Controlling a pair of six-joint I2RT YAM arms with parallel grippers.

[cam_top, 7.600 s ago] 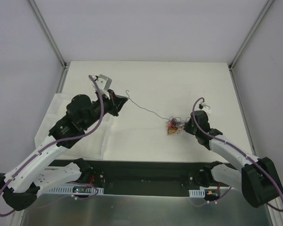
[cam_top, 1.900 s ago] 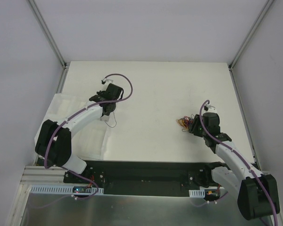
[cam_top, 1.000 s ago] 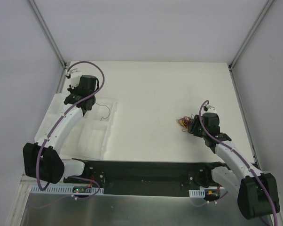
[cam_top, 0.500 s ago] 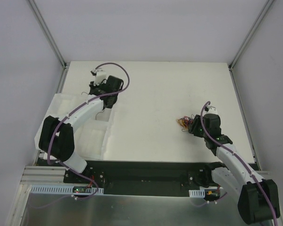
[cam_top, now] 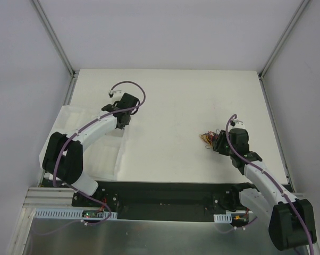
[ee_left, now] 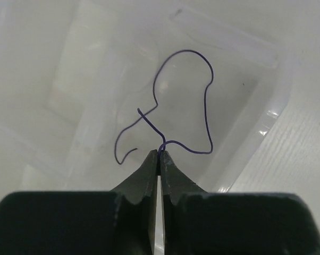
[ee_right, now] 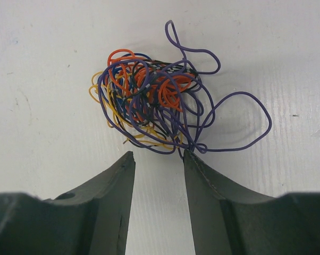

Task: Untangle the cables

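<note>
Left wrist view. The left gripper (ee_left: 159, 154) has its jaws pressed together on a single purple wire (ee_left: 208, 106), pinching it at one point along its length. From the pinch the wire runs forward of the jaw tips in two parts: a large loop that rises ahead and to the right, and a short, nearly straight end that points ahead and to the left. Beyond and beneath the tips lies one compartment of a translucent tray (ee_left: 266, 106). The wire is seen against that compartment's floor; whether it rests on the floor or hangs above it cannot be told.

Right wrist view. The right gripper (ee_right: 159, 156) has its jaws spread and holds nothing. The knot of cables (ee_right: 149, 101), with orange, yellow, purple and dark strands, lies on the white table (ee_right: 43, 53) just ahead of the tips and roughly centred on the gap. Loose purple loops trail from the knot forward and to the right. One low purple bend reaches the tip of the right-hand jaw; contact cannot be confirmed.

Top view. The left gripper (cam_top: 121, 121) is at the tray's (cam_top: 69, 119) far right corner. The right gripper (cam_top: 219, 142) points at the knot (cam_top: 208, 137), well apart from the left gripper across the table (cam_top: 192, 95).
</note>
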